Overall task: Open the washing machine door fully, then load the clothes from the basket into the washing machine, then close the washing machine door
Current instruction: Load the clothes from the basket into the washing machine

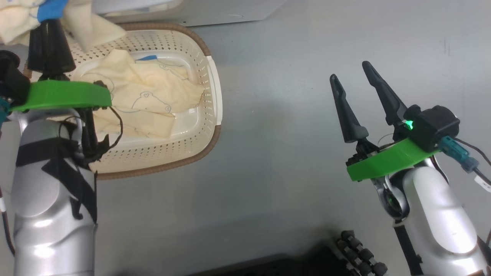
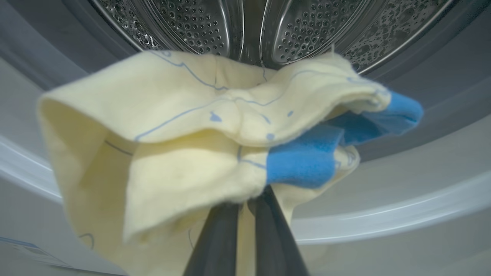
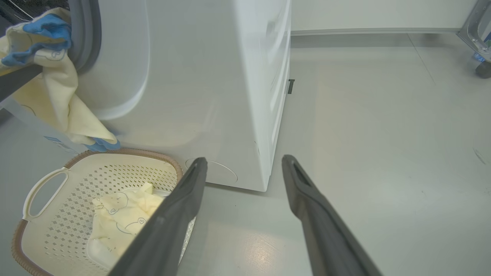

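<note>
Closest to us, our left gripper (image 2: 248, 205) was pressed together on a pinch of a pale-yellow garment (image 2: 180, 122). The cloth bunched over the fingertips and spilled to both sides, with a blue trim patch (image 2: 307, 157) just beside the pinch. Our right gripper (image 1: 349, 71) hung spread wide and bare over the grey floor (image 1: 276, 126), well apart from everything. Beside the left arm sat the basket (image 1: 191, 147), and in it a second garment (image 1: 153, 99) lay crumpled on the bottom, its blue outline drawings facing up. Beyond the basket rose the washing machine (image 3: 215, 76). The pale-yellow garment hung before its mouth, a tail drooping toward the basket rim, and past the cloth we looked over the grey gasket (image 2: 452, 73) into the perforated steel drum (image 2: 307, 27). We judged these clothes light, limp and in no way fragile. They would fold and trail rather than hold a shape, so a dangling tail could snag on the gasket lip. A pinch on a raised fold near the middle of a bundle, or on the thicker blue trim, seemed to us the surest hold, since a thin single layer might slip from narrow fingers. We judged the loading partway done, with one piece in hand and one left in the basket.
</note>
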### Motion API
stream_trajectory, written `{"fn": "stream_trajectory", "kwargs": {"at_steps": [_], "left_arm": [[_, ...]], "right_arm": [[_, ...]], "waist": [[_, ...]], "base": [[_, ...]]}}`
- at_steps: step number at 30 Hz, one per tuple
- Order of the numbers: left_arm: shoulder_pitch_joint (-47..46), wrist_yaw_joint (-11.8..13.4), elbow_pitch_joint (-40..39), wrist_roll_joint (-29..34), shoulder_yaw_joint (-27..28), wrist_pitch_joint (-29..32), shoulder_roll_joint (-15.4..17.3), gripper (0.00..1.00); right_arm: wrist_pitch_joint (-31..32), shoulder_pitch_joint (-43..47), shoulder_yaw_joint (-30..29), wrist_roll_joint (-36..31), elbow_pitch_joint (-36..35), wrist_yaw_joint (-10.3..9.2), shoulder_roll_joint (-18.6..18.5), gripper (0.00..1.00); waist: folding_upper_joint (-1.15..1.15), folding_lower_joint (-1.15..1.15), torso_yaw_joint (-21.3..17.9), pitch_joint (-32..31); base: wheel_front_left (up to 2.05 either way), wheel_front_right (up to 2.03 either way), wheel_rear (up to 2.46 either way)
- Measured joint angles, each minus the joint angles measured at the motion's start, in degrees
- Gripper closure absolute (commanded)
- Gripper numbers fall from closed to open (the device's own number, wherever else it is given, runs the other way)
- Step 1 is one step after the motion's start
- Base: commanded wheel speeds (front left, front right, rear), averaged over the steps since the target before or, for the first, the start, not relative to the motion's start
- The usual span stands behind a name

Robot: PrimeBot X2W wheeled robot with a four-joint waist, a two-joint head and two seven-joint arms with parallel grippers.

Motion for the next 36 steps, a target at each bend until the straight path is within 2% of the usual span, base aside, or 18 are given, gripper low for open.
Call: {"fn": "stream_trajectory", "kwargs": {"at_steps": [7, 16, 23, 36], "left_arm": [[2.6, 0.1, -2.2, 0.0, -2.2, 0.0, -0.2, 1.00], [2.9, 0.5, -3.3, 0.6, -2.0, 0.0, 0.4, 1.00], [2.6, 0.6, -2.9, 1.9, -1.7, 0.0, 2.6, 1.00], [-3.7, 1.0, 3.0, 3.6, -2.1, 1.2, 7.6, 1.00]], "right_arm": [[0.0, 0.0, 0.0, 0.0, 0.1, 0.00, 0.0, 0.00], [0.0, 0.1, 0.2, 0.5, 0.5, 0.00, 0.1, 0.00], [0.0, 0.3, 0.6, 1.0, 0.8, 0.00, 0.1, 0.00], [0.0, 1.5, 2.5, 3.6, 1.2, 0.00, 0.2, 0.00]], "waist": [[0.00, 0.00, 0.4, -0.7], [0.00, 0.00, 0.0, -2.1], [0.00, 0.00, -0.9, -3.4], [0.00, 0.00, -3.3, -5.5]], "base": [[0.00, 0.00, 0.00], [0.00, 0.00, 0.00], [0.00, 0.00, 0.00], [0.00, 0.00, 0.00]]}}
